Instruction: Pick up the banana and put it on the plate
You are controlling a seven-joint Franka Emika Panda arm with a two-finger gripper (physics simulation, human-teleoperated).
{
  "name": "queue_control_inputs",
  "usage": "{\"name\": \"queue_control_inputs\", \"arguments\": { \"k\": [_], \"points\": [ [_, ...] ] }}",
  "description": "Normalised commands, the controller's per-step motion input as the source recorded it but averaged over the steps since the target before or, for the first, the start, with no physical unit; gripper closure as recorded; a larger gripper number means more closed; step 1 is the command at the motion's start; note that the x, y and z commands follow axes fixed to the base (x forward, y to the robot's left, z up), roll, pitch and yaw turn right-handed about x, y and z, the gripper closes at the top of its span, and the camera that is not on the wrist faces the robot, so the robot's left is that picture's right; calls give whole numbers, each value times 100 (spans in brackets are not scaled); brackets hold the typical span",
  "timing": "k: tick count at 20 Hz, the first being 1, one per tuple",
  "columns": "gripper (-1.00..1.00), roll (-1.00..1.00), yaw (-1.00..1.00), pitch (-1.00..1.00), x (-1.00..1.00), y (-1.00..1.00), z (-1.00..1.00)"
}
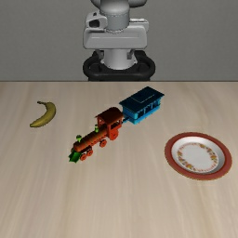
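Step in hand: reach for the banana (pixel 42 113); nothing gripped yet, by the look of it. The banana lies flat on the wooden worktop (pixel 56 200) at the exterior view's left, well apart from the plate (pixel 197 153) at the near right. The claw (pixel 113 39) hangs at the far edge over the robot's base; whether it is open or shut I cannot tell.

To do it well: come down over the banana's thick middle; set the claw across the curve, not along it; lift well clear before crossing. The toy train (pixel 95 139) and its blue wagon (pixel 144 105) lie between fruit and plate, so carry high over them or pass on the near side; release low over the plate's white centre.

Writing: none legible; the plate shows a red rim with a speckled band, and no brand is readable on the train.
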Motion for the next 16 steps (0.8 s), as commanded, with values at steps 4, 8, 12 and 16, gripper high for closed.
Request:
{"name": "queue_control_inputs", "arguments": {
  "k": [4,8,12,16],
  "points": [
    [-100,0,0,0,0,-100,0],
    [-100,0,0,0,0,-100,0],
    [-100,0,0,0,0,-100,0],
    [-100,0,0,0,0,-100,0]
  ]
}}
